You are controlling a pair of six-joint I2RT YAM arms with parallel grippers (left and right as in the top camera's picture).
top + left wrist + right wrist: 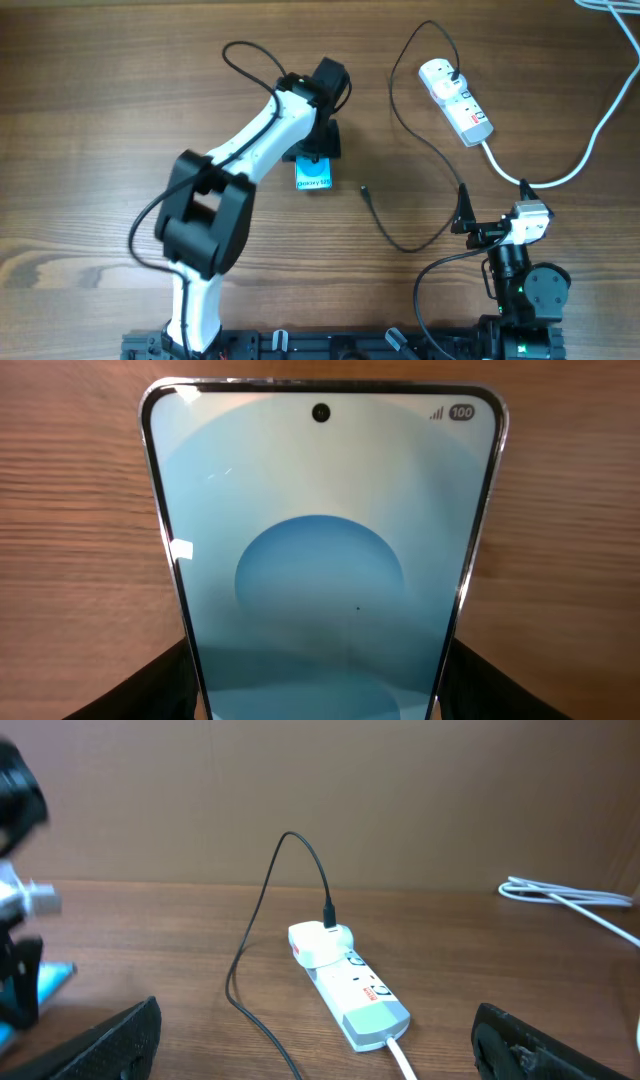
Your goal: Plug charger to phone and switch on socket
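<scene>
The phone point(313, 178), cyan screen with a white strip at its near end, is held just above mid-table; it fills the left wrist view point(320, 540). My left gripper point(318, 150) is shut on the phone's two long edges point(320, 700). The charger point(405, 120), a thin black cable, runs from a white adapter on the socket point(456, 100) in a loop to its loose plug tip point(365, 190), which lies on the table right of the phone. My right gripper point(493, 200) is open and empty, short of the socket point(360, 995), with the charger cable point(262, 900) ahead of it point(325, 1050).
The socket's thick white lead point(600, 130) curves off to the back right point(560, 895). The left arm point(250, 140) crosses the table's left half. The phone's cyan edge point(50, 978) shows blurred at the left of the right wrist view.
</scene>
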